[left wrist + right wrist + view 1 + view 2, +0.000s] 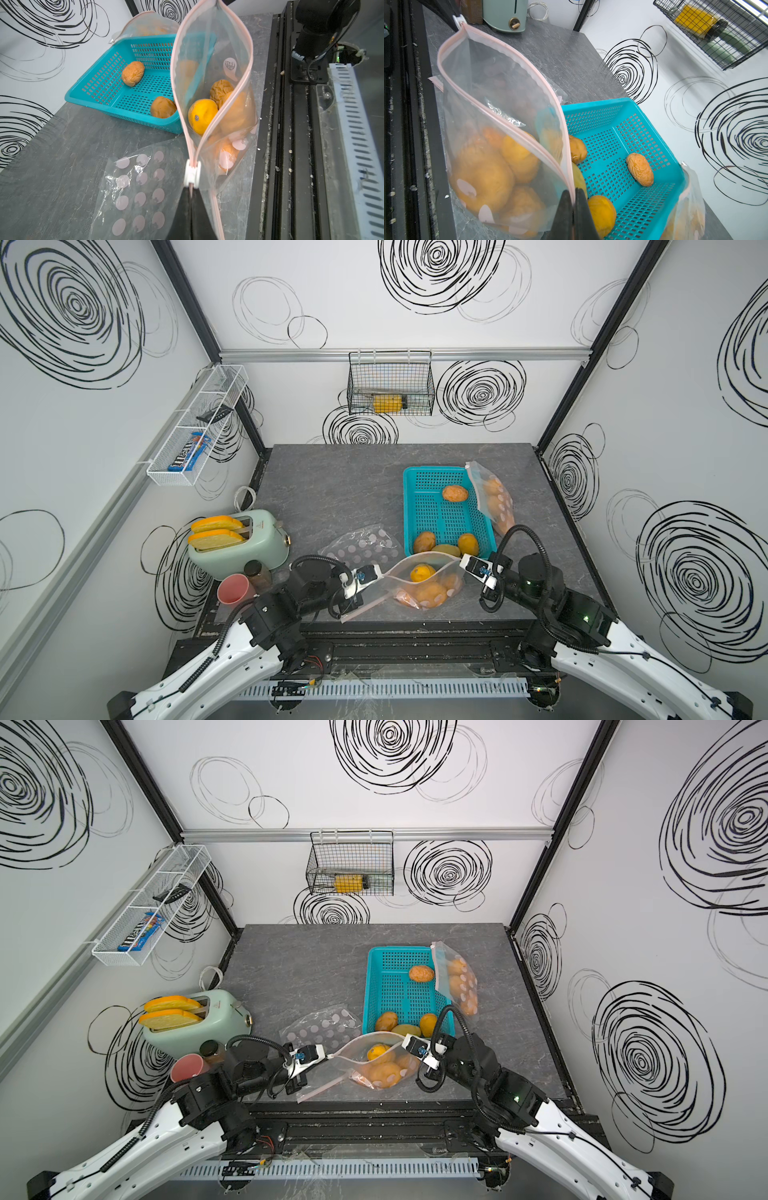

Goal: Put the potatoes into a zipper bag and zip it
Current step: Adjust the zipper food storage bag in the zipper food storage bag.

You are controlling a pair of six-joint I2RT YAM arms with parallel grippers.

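A clear zipper bag (428, 585) with pink dots hangs open-mouthed between my two grippers at the table's front. Several orange potatoes (202, 116) lie inside it. My left gripper (191, 188) is shut on the zip strip just behind the white slider (192, 173), at the bag's left end (384, 574). My right gripper (573, 190) is shut on the rim at the opposite end (459, 562). Several more potatoes (455, 493) lie in the teal basket (432, 510) behind the bag.
A second filled bag (496, 502) leans on the basket's right side. An empty dotted bag (361, 547) lies flat left of the basket. A mint toaster (237, 547), pink cup (235, 589) and brown jar (257, 574) stand at the front left.
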